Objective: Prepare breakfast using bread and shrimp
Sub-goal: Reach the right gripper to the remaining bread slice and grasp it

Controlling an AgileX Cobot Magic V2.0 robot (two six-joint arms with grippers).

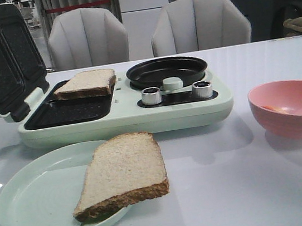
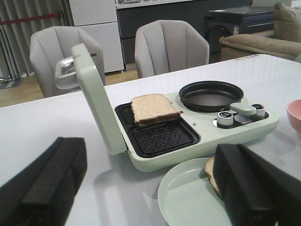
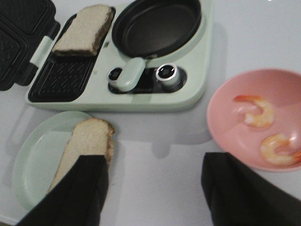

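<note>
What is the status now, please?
Both pincers open, empty. One bread slice in the sandwich maker, one on the plate. Two shrimp in the bowl. Nothing blocking.

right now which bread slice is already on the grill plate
The slice on the sandwich maker, on its far grill plate. The other slice lies on the pale green plate.

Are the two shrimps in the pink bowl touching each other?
Apart. The right wrist view shows one shrimp and the other shrimp with bare pink bowl between them.
</note>
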